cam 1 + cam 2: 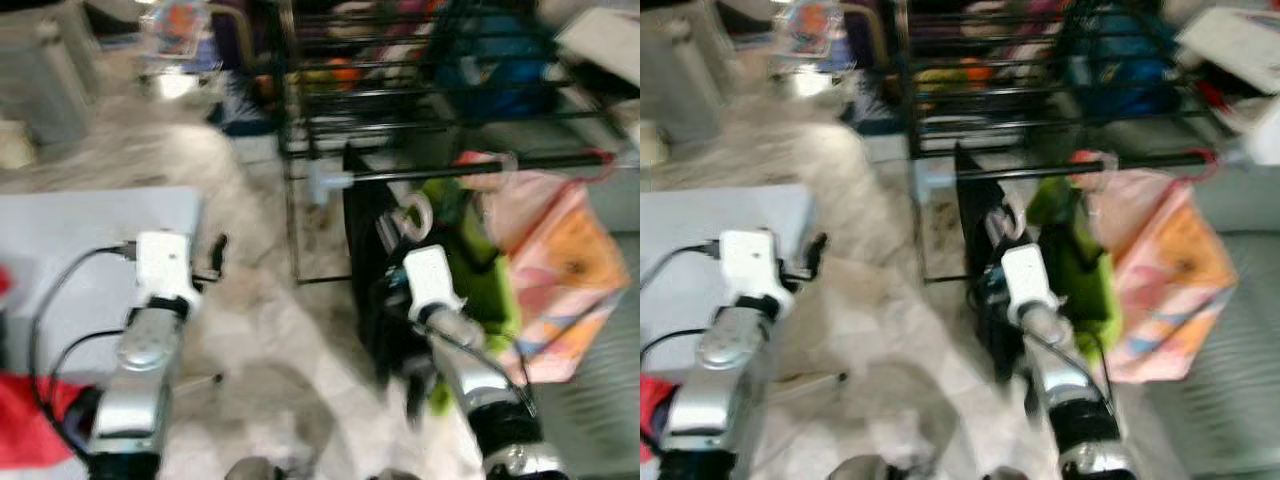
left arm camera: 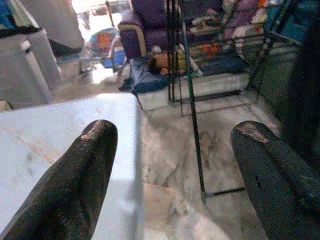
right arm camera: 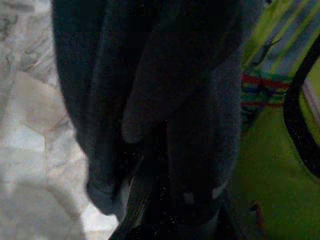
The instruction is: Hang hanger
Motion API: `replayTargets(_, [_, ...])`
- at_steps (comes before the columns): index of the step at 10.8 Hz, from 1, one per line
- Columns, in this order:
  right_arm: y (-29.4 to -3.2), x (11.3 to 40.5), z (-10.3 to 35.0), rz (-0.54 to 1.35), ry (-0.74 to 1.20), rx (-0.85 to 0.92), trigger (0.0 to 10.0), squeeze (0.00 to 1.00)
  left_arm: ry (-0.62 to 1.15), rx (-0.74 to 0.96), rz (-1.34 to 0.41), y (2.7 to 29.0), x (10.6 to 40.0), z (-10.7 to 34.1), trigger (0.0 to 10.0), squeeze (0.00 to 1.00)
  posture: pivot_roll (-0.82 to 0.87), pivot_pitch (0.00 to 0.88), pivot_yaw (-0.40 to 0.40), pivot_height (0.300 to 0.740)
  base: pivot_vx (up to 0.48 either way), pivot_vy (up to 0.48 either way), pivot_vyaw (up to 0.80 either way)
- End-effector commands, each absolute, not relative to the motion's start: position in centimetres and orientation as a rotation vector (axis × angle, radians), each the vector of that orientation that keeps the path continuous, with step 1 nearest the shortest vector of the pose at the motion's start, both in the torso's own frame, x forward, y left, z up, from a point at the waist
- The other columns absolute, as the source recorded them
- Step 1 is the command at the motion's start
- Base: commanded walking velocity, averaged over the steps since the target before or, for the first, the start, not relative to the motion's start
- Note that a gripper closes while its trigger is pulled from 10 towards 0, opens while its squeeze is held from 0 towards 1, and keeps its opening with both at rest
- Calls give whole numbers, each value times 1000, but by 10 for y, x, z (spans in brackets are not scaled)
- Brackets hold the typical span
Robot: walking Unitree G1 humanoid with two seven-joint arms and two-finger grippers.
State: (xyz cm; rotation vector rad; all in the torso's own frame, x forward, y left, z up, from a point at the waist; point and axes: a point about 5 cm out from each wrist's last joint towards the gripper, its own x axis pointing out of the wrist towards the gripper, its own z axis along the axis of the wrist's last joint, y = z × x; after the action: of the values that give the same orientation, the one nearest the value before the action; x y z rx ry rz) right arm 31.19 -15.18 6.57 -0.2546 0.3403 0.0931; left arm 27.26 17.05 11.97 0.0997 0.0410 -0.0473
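Black fingers of the left hand (image 2: 170,175) stand wide apart above the marble floor (image 1: 270,340), beside a pale surface (image 1: 90,240). Right hand (image 1: 400,225) holds a pale hanger with dark cloth (image 3: 160,100) on it, just under the black rack rail (image 1: 470,168); green (image 1: 480,250) and pink (image 1: 555,270) garments hang alongside.
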Motion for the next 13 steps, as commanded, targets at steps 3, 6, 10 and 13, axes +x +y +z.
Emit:
replayTargets(3, [-136,337,88,156,253,-233,10000,0,51,100,-85,167,268,120,10000,0,59,52,19,740,0,0,0])
replayTargets(6, [-110,365,105,205,281,-214,10000,0,55,91,-83,167,266,122,10000,0,85,61,17,740,0,0,0])
replayTargets(10, [-93,389,126,209,358,-83,10000,0,95,103,-88,179,245,124,10000,0,163,111,28,740,0,0,0])
replayTargets(13, [-85,389,124,202,435,5,10000,0,129,123,-90,187,231,127,10000,0,212,145,40,740,0,0,0])
